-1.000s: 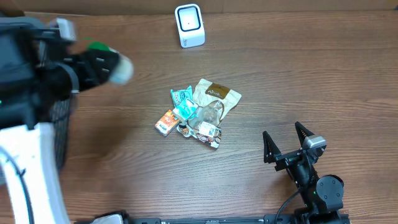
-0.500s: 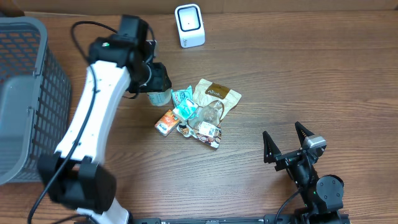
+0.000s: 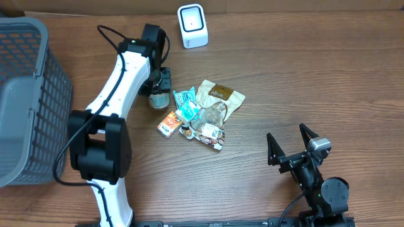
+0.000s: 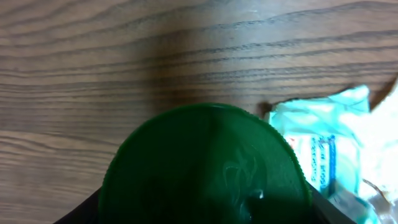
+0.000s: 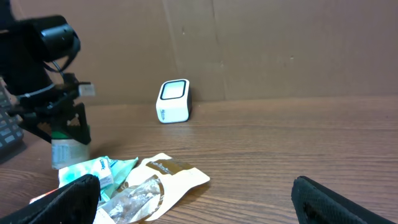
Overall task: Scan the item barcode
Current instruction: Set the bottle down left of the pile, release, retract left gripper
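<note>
You get only fragments of the green-lidded jar [image 3: 158, 99]. From overhead the left arm covers its top, and just a pale, rounded body shows left of centre in the frame. In the left wrist view the ribbed green lid fills the lower middle and hides everything under it. The right wrist view, far left, shows a translucent body with a pale label whose print is too small to read. You cannot tell whether its base touches the table [image 3: 315, 75].

The left gripper [image 3: 159, 88] is clamped on the jar's lid. Its dark fingers [image 4: 81, 208] are cut off at the bottom corners of the wrist view.

Just right of the jar lies a loose heap, and you can only partly sort it:
- crinkled teal packets [image 3: 184, 104]
- a tan flat pouch [image 3: 219, 94]
- a clear crumpled wrapper [image 3: 211, 116]
- a small orange box [image 3: 168, 123]

The white scanner [image 3: 192, 25], a rounded block with a dark-rimmed face, stands at top centre, apart from the jar.

The grey mesh basket [image 3: 60, 94] at the left edge is cropped, and its inside reads only as a blurred grey surface.

The right gripper [image 3: 286, 133], lower right, stands spread wide with nothing between its fingers. The table is dark wood grain, with a brown cardboard wall [image 5: 280, 50] behind it.
</note>
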